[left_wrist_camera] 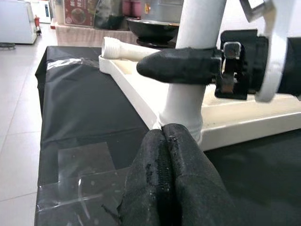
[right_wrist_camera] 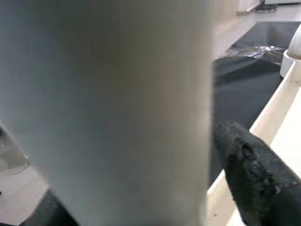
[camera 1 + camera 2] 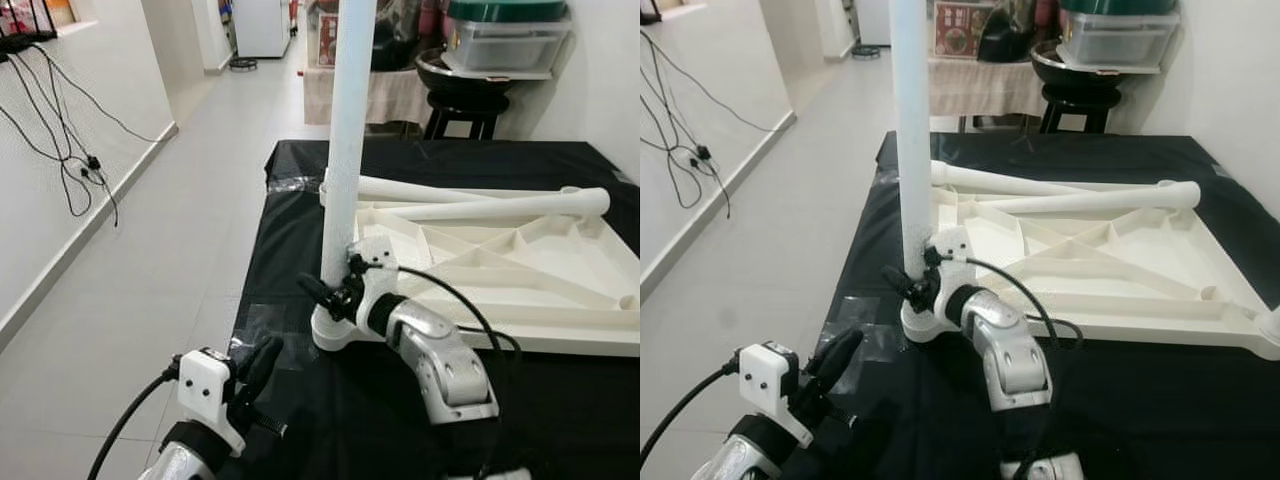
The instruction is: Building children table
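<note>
**Leg going into the corner socket**

Nearest us, the left gripper (image 3: 262,362) hangs low off the near-left corner of the black sheet (image 3: 300,420), its 2 fingers pressed together on nothing, pointing at the work. Just beyond it, the right gripper (image 3: 330,292) is open around the foot of the upright leg (image 3: 345,130), 1 finger on each side, right above the socket (image 3: 330,335). That leg stands vertical at the near-left corner of the upturned white tabletop (image 3: 560,300), which lies flat on the sheet. Farther back, 2 loose legs (image 3: 500,205) lie across the tabletop's ribbed underside. Beyond the sheet's far edge, a stool (image 3: 465,110) and tubs.

The step looks like seating leg 1. Next call, I'd say: twist or press it home, release, then fetch another leg.
</note>
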{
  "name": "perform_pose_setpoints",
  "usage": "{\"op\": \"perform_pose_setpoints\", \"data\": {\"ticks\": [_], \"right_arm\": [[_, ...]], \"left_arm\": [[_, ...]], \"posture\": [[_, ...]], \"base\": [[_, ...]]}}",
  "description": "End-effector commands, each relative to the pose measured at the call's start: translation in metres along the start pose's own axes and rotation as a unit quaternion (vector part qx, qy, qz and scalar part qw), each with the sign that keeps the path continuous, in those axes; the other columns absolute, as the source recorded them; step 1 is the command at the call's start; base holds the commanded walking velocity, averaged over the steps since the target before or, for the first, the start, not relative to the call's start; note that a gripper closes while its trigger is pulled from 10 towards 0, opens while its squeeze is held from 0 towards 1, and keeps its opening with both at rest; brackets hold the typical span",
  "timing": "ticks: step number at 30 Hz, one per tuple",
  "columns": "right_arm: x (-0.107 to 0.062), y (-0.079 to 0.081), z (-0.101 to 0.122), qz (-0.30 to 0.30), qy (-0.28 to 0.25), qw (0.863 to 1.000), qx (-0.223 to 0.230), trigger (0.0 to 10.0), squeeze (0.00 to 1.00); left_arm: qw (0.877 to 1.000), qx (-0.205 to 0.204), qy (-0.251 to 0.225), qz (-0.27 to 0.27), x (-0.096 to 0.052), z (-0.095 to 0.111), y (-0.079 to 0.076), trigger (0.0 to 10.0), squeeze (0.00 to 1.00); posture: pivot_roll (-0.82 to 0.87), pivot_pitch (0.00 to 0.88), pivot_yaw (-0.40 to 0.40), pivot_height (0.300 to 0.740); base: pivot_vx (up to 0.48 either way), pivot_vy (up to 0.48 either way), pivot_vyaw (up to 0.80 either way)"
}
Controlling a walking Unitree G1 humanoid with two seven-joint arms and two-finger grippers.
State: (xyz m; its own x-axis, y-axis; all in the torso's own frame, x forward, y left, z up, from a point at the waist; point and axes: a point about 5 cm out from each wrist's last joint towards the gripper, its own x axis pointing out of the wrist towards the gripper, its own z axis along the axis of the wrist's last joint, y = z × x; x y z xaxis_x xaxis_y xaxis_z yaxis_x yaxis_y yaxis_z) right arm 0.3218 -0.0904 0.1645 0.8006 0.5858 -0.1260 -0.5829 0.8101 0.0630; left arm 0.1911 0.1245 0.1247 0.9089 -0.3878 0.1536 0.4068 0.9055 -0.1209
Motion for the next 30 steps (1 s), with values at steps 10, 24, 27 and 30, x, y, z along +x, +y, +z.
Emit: {"op": "perform_pose_setpoints", "data": {"ticks": [10, 24, 27, 30], "right_arm": [[-0.002, -0.003, 0.052, 0.266, -0.060, 0.961, -0.043, 10.0, 0.00], [0.006, -0.004, 0.054, 0.461, -0.016, 0.882, -0.094, 3.1, 0.00], [0.008, -0.004, 0.047, 0.480, -0.003, 0.873, -0.086, 0.0, 0.00], [0.010, -0.006, 0.043, 0.485, 0.008, 0.871, -0.084, 0.0, 0.00]], "left_arm": [[1.000, 0.003, 0.003, 0.003, 0.000, -0.002, 0.001, 10.0, 0.00], [1.000, 0.002, 0.003, 0.003, 0.001, -0.003, 0.001, 10.0, 0.00], [1.000, 0.002, 0.003, 0.002, 0.002, -0.003, 0.000, 10.0, 0.00], [1.000, 0.002, 0.003, 0.002, 0.002, -0.003, -0.001, 10.0, 0.00]], "posture": [[-0.01, 0.064, -0.009, 0.740], [0.00, 0.056, -0.007, 0.740], [0.01, 0.053, -0.009, 0.740], [0.01, 0.053, -0.011, 0.740]], "base": [[0.000, 0.000, 0.00], [0.000, 0.000, 0.00], [0.000, 0.000, 0.00], [0.000, 0.000, 0.00]]}}
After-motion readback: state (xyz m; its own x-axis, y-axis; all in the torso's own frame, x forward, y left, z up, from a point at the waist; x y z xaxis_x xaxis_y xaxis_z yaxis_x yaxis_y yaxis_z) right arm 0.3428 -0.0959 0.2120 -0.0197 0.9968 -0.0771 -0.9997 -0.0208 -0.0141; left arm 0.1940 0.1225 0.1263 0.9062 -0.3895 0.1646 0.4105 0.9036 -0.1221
